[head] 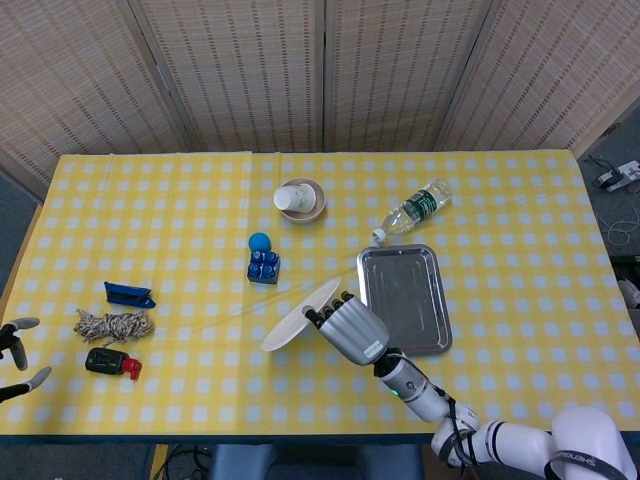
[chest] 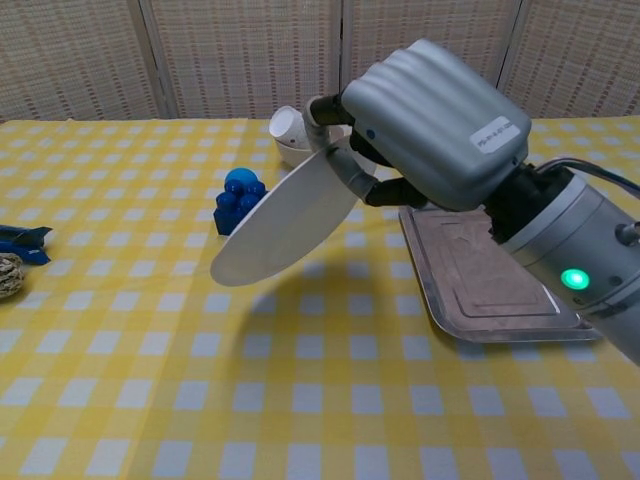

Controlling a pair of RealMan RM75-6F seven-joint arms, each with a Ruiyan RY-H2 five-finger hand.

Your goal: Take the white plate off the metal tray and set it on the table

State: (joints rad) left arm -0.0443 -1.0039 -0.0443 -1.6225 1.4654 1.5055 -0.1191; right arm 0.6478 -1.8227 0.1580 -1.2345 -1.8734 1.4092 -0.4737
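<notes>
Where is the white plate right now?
The right hand holds the white plate tilted in the air, left of the metal tray, near the blue block.

Right hand point(head: 348, 332): held the white plate point(head: 298, 317) tilted, above the table point(head: 180, 230), just left of the metal tray point(head: 403, 298).
Left hand point(head: 14, 355): at the table's left edge, fingers apart, holding nothing.
Behind the tray: a water bottle point(head: 412, 210) lay on its side.
Middle: a blue block point(head: 264, 265), a bowl point(head: 300, 200).
</notes>
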